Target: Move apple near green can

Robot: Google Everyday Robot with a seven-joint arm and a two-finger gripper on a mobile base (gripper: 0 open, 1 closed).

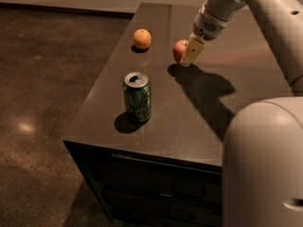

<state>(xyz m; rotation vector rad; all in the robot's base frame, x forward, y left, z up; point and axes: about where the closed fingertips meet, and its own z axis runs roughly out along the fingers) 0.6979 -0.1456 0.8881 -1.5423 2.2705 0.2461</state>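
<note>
Red round apple [177, 49] is held between the jaws.

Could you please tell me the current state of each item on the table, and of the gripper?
apple: held in the gripper just off the table, well apart from the green can, partly hidden by the gripper.
green can: standing upright near the front edge, untouched.
orange: resting on the table beside the apple, apart from it.
gripper: closed on the apple.
</note>
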